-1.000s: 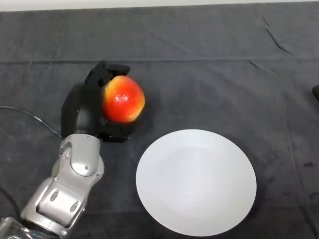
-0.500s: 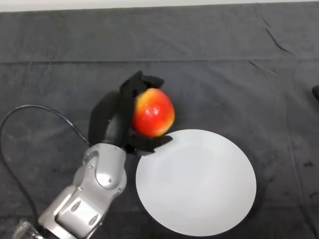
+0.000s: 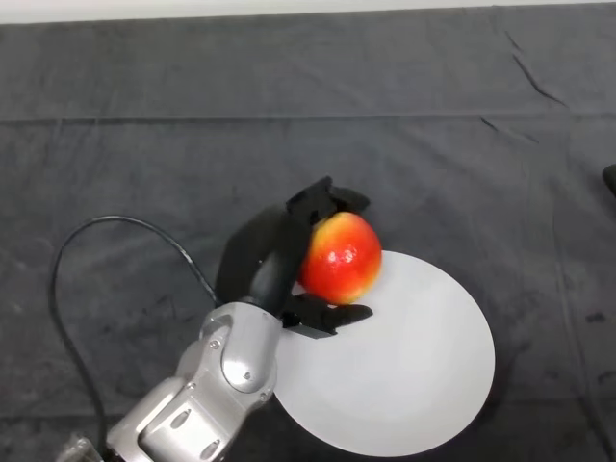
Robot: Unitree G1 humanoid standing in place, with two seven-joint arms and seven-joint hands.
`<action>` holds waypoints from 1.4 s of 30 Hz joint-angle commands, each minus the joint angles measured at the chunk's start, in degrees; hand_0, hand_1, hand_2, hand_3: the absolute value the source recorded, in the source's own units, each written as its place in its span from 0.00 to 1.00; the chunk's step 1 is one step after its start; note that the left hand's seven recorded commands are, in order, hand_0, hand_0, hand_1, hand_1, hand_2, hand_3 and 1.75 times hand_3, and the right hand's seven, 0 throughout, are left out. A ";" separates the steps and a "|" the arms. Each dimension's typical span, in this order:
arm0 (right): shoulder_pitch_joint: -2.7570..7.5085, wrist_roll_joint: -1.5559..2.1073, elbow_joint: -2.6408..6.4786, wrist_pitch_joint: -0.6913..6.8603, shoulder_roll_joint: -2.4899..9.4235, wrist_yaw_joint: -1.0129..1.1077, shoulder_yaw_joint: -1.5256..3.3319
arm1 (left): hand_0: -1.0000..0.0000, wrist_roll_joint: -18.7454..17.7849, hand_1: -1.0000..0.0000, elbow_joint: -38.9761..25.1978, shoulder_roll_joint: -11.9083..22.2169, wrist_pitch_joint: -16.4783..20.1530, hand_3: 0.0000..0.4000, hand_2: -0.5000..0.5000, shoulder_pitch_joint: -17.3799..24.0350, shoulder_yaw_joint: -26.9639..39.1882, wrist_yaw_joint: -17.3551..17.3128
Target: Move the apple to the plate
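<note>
The apple (image 3: 340, 257) is judged to be firm, rounded and of moderate weight, with a smooth, glossy skin that could slip under a loose hold; a bruise could be expected if it were dropped from any height. It is best taken across its widest part, from opposite sides, and that is how it is gripped here. The left hand (image 3: 274, 258) is curled round it: the fingers (image 3: 327, 199) are wrapped over the far side of the fruit and the thumb (image 3: 332, 316) is pressed against the near side, so that the apple is pinched between them. The apple is seated just to the right of the palm. It is carried over the upper left edge of the white plate (image 3: 423, 366), which extends to the right of the hand. The apple is not yet resting on the plate.
</note>
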 commanded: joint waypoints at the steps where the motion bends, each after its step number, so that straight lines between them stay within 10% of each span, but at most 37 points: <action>1: 0.22 0.28 -0.90 -0.01 -1.47 -0.43 -0.52 | 0.00 1.08 0.00 -0.37 0.24 0.65 1.00 0.50 0.64 -2.17 -0.80; 27: 0.12 0.27 -0.65 0.01 -1.58 -0.33 -0.53 | 0.00 -2.29 0.00 7.08 -0.89 -0.95 1.00 0.50 -3.66 -12.82 -1.37; 28: 0.11 0.27 -0.64 0.01 -1.59 -0.32 -0.54 | 0.01 -2.33 0.33 7.16 -0.79 -0.89 0.99 0.34 -3.80 -12.96 -1.47; 32: 0.10 0.27 -0.60 0.01 -1.60 -0.30 -0.54 | 0.32 -2.34 0.97 7.20 -0.56 -0.44 0.68 0.17 -4.21 -13.34 -1.71; 37: 0.08 0.27 -0.56 0.01 -1.62 -0.28 -0.54 | 1.00 -2.22 1.00 7.41 -0.39 -0.22 0.00 0.50 -4.40 -13.70 -1.63; 42: 0.07 0.26 -0.53 0.01 -1.63 -0.27 -0.55 | 1.00 -2.20 1.00 7.26 -0.08 0.06 0.00 0.50 -4.63 -13.51 -1.73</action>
